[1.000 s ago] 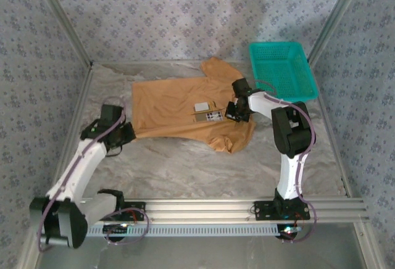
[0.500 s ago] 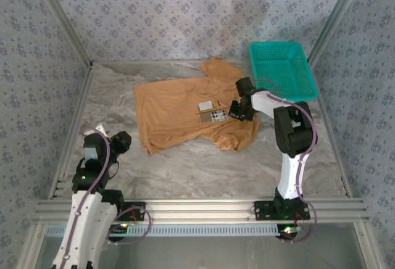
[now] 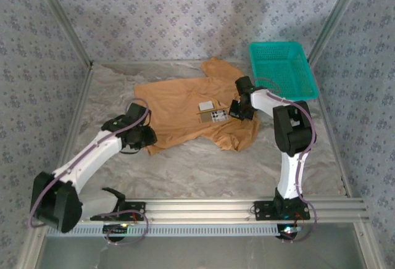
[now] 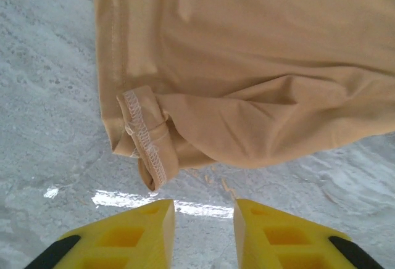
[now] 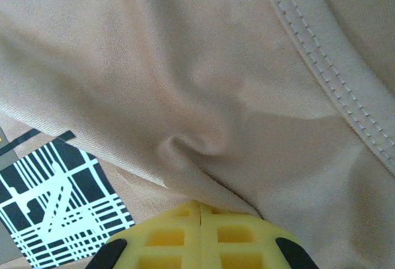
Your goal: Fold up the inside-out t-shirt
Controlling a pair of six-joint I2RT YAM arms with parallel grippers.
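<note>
Soft, even light is filling every view; glare is streaking the bench at the left wrist view's lower left.

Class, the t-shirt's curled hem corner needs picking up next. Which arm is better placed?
Left. On the left arm the jaws stand open just short of the t-shirt corner; on the right arm they pinch cloth beside the printed label.

the t-shirt is soft, matt, thin cloth with stitched hems. the table is mottled grey with glossy patches. the basket is meshed plastic. the label may be printed fabric.
</note>
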